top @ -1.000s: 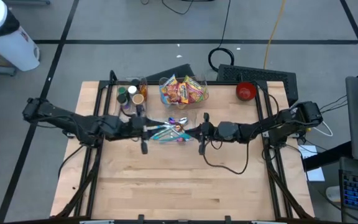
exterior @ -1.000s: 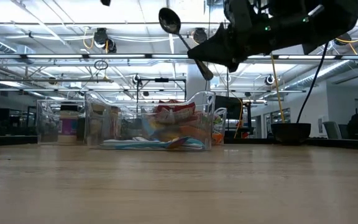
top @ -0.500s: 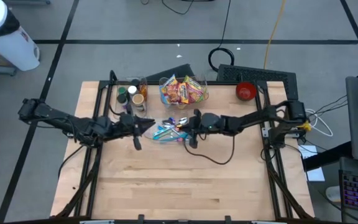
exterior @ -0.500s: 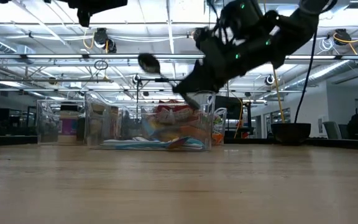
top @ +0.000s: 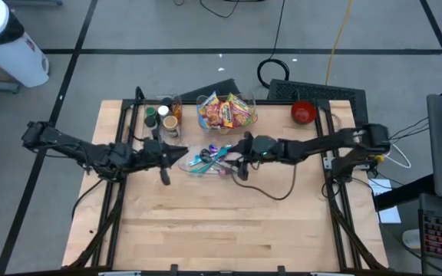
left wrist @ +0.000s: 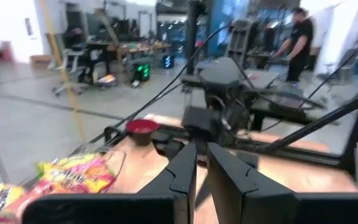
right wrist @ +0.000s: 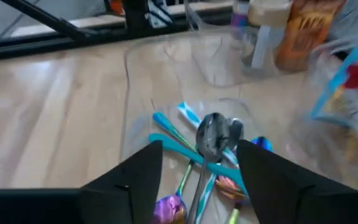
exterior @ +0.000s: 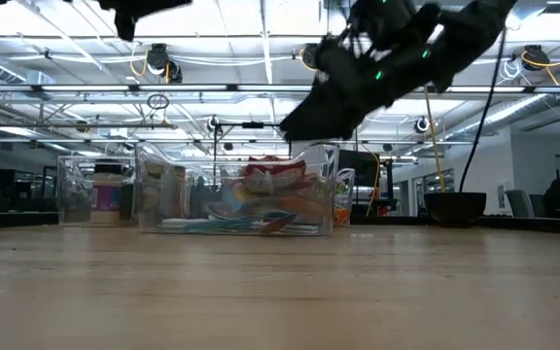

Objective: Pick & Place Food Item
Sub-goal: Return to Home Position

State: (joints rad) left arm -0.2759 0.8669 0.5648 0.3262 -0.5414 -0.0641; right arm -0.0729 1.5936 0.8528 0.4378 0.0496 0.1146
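Hovering just over the bottom transparent bin, the right tool gapes empty; the black spoon lies inside. Pulling away low, I reckon, a finger could clip the rim and drag the bin across the desk. The left tool waits beside it, pinched shut.

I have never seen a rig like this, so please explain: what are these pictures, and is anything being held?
This is a robot: two dark arms working at a wooden table. One picture looks straight down, one looks level across the tabletop, and two come from cameras on the arms' wrists. Each arm ends in a gripper, two fingers that pinch. The right gripper hangs open and empty over a clear bin holding spoons; the left gripper, on the bin's other side, is shut on nothing. Farther back stand a bin of snack packets, a bin of small bottles and a red bowl.
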